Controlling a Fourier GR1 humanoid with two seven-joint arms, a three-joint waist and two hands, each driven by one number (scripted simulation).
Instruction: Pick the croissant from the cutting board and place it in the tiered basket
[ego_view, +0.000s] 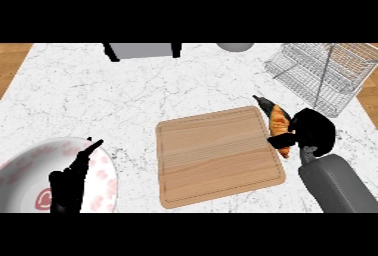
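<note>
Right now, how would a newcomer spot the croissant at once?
Start at the wooden cutting board mid-counter and go to its right edge. There the right robot hand curls round the croissant, the only golden-orange thing among black fingers.

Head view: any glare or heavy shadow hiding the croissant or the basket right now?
Head view: light is even, with no glare on the counter. The croissant shows clearly in the right hand, whose dark fingers cross its middle. The wire basket is thin against the pale top but readable. The left hand rests over the plate.
</note>
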